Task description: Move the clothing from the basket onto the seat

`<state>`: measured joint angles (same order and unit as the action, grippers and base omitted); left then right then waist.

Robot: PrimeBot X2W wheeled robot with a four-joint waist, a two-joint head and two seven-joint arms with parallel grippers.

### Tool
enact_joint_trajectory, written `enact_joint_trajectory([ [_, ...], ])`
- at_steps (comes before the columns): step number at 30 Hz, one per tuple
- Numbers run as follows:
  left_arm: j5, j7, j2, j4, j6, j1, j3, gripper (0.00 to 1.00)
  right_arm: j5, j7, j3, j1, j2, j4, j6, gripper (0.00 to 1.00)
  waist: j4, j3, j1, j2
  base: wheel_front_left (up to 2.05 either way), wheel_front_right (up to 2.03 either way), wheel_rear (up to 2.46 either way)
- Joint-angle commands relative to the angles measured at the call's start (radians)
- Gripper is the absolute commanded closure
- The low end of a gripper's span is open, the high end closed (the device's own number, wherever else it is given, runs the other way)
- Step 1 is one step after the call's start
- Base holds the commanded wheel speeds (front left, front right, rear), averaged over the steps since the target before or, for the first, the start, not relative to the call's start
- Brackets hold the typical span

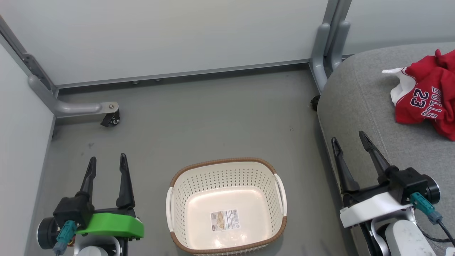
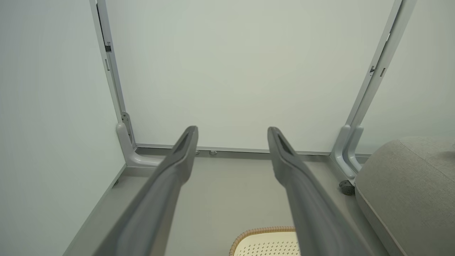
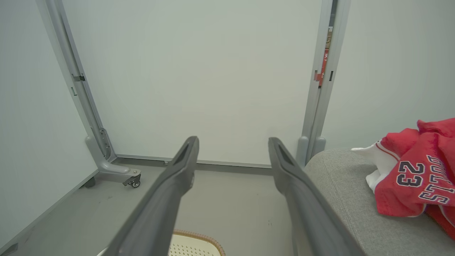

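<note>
The red clothing [image 1: 428, 97] with white trim and the number 23 lies crumpled on the grey seat [image 1: 359, 99] at the right; the right wrist view shows the clothing [image 3: 416, 177] on the seat [image 3: 341, 185] too. The cream basket [image 1: 226, 205] with its brown rim stands on the floor at the bottom centre, with just a label inside. My left gripper [image 1: 108, 161] is open to the basket's left, nothing between its fingers. My right gripper [image 1: 349, 138] is open at the seat's near edge, well short of the clothing. The basket rim [image 2: 263, 236] peeks in below my left fingers [image 2: 185, 149].
Pale partition panels [image 1: 160, 35] close off the back and left. Their grey feet carry castors [image 1: 111, 119] at the back left and by the post [image 1: 328, 46] beside the seat. Grey floor [image 1: 213, 117] lies open between the basket and the panels.
</note>
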<state>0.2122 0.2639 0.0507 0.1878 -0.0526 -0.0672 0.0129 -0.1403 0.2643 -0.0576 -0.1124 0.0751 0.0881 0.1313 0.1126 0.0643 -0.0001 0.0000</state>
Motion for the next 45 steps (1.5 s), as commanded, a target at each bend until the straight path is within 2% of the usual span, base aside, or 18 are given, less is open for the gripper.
enact_joint_trajectory([
  [1,0.006,0.001,0.000,-0.003,-0.002,0.015,0.007,0.00,0.005,0.000,0.005,0.026,-0.004,-0.011,-0.001,0.00,0.002,-0.011,0.0001,0.0000,0.00,0.00,0.00],
  [20,-0.021,0.001,0.000,0.020,0.013,0.036,0.026,0.00,0.021,0.000,0.023,0.086,-0.023,-0.015,-0.001,0.00,-0.005,-0.042,0.0001,0.0000,0.00,0.00,0.00],
  [21,-0.020,0.000,0.000,0.018,0.010,0.021,0.027,1.00,0.015,0.000,0.021,0.073,-0.025,-0.017,0.000,1.00,-0.005,-0.042,0.0001,0.0000,0.00,0.00,0.00],
  [26,-0.009,-0.004,-0.003,0.058,0.009,0.025,0.027,1.00,0.003,-0.002,0.017,0.089,-0.031,0.019,0.000,1.00,-0.006,-0.043,0.0001,0.0000,0.00,0.00,0.00],
  [45,0.352,-0.100,-0.002,0.056,-0.013,0.003,-0.014,1.00,-0.394,-0.082,0.037,0.063,-0.013,0.054,0.000,1.00,-0.023,-0.046,0.0001,0.0000,0.00,0.00,0.00],
])
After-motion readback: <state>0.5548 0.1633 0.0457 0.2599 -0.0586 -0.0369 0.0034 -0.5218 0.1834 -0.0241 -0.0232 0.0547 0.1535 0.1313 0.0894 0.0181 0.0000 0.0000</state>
